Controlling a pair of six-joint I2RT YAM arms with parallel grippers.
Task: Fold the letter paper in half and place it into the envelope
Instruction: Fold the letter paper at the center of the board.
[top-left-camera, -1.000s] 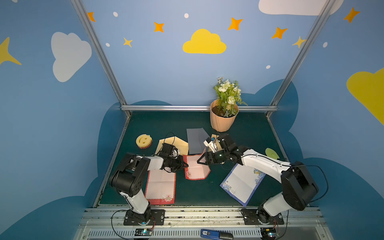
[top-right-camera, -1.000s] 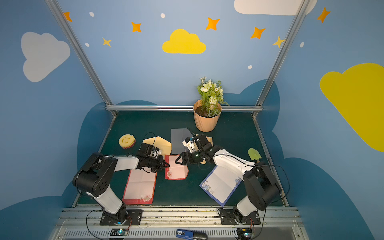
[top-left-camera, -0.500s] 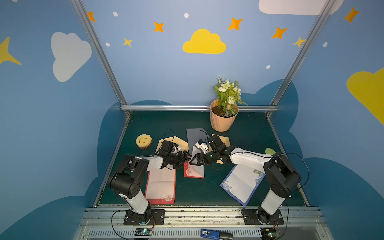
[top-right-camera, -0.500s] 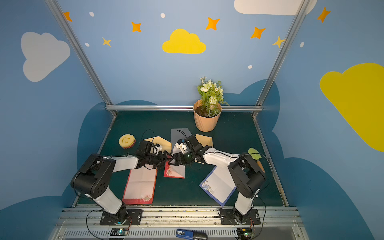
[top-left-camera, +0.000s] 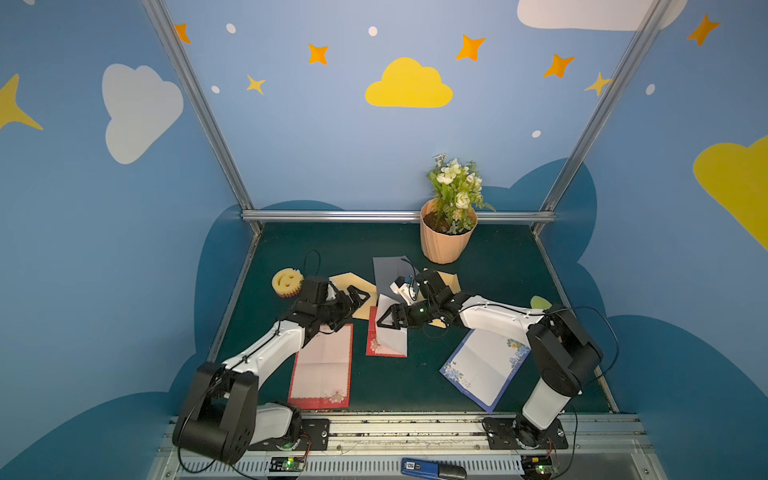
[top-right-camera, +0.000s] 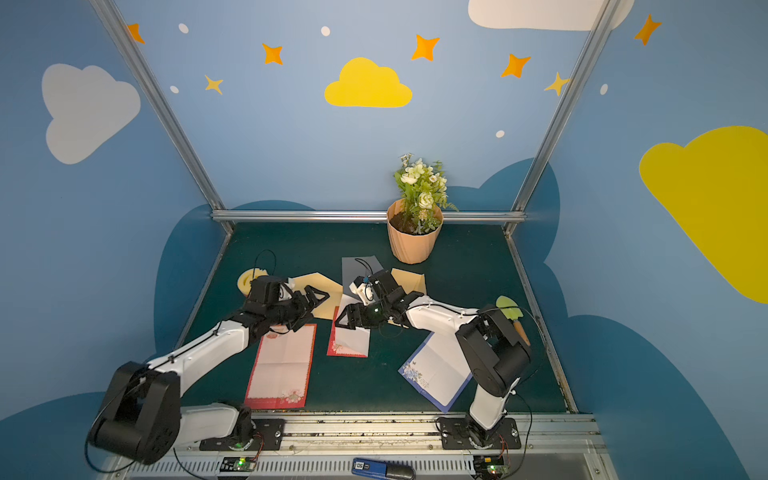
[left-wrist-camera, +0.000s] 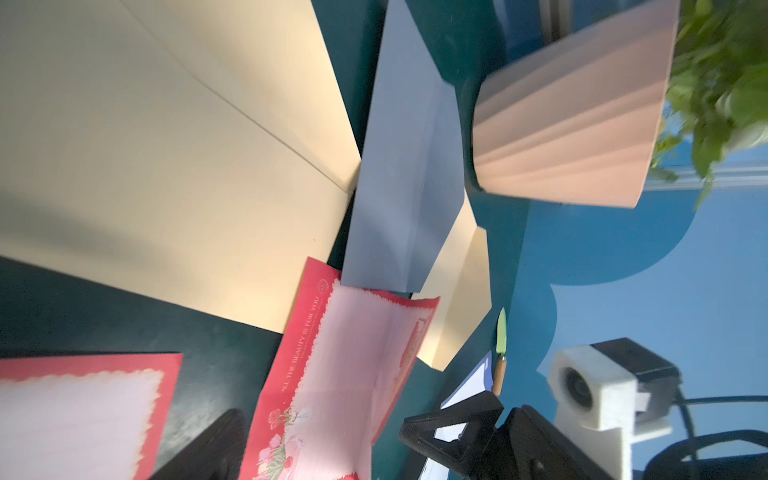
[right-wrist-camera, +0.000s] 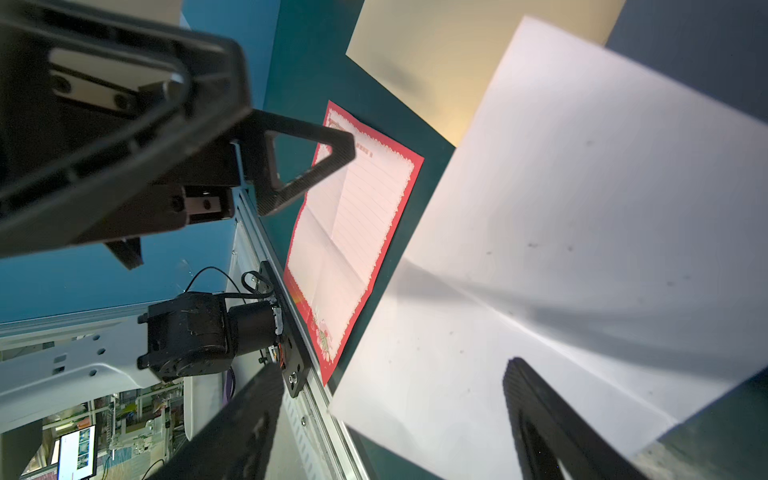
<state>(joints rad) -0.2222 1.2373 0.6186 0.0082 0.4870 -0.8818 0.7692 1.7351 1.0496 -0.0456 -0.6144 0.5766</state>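
left claw (top-left-camera: 360, 296): spread wide, empty, left of centre over the tan envelope (top-left-camera: 347, 279).
right claw (top-left-camera: 388, 320): wide open, gripping nothing, above the top edge of the letter paper (top-left-camera: 386, 343).
letter paper: mid-frame on the desk (top-left-camera: 478, 257), loosely doubled.
risk: the uncreased flap may spring open.
hidden: the envelope's mouth, and the crease itself.

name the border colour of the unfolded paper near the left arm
Red; the letter paper shows best in a top view.

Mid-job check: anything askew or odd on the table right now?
Yes. The central red-bordered letter paper is only partly folded: its white flap stands lifted and skewed, leaving red border exposed along one side.
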